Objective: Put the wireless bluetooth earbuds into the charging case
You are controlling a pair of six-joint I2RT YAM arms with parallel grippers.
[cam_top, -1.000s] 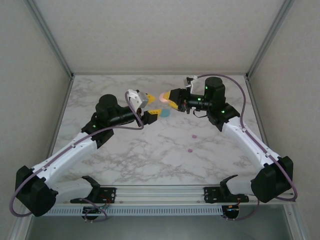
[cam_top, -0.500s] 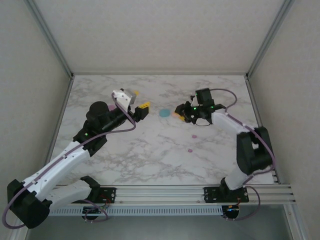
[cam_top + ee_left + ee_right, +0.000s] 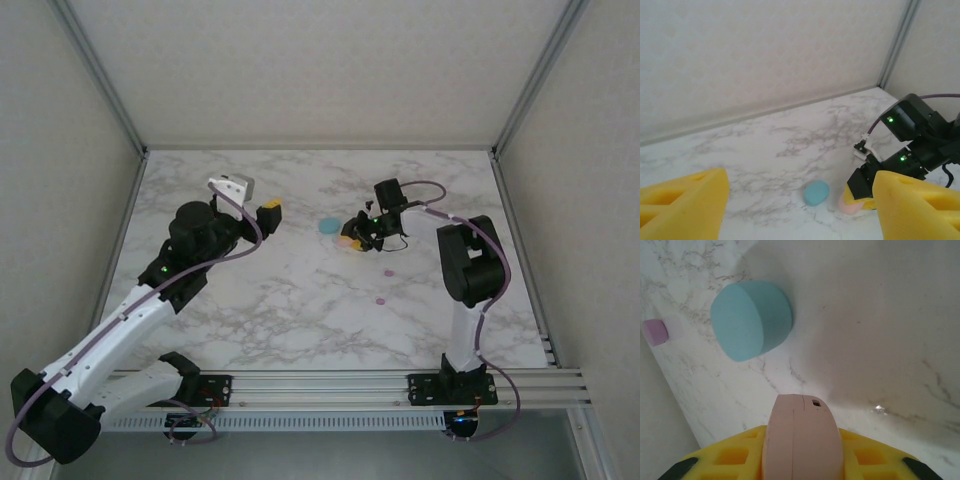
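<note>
From above, the right tool point(image 3: 355, 236) is clenched on a pale peach-pink rounded plastic case point(image 3: 346, 241), held low over the marble tabletop point(image 3: 300, 320). It is just beside a round teal plastic case point(image 3: 328, 226) that lies flat. Two small magenta-pink plastic nubs point(image 3: 388, 272), which I take for the earbuds, lie loose on the tabletop nearer the arm bases and apart from both cases. The left tool point(image 3: 258, 205) hangs to the left, well apart from all of them.

In the left wrist view, that tool's yellow fingers point(image 3: 685, 200) are spread wide with nothing between them. Beyond them the teal case and the peach-pink case sit side by side.

In the right wrist view, the peach-pink case is pinched between yellow pads point(image 3: 735, 457), and its seam looks shut. The teal case rests beyond it, with a third, magenta-purple case at the left edge.

By my reading the task is part done. Neither loose nub is grasped or seated. Another case must be opened, then each loose nub picked up and set inside.
</note>
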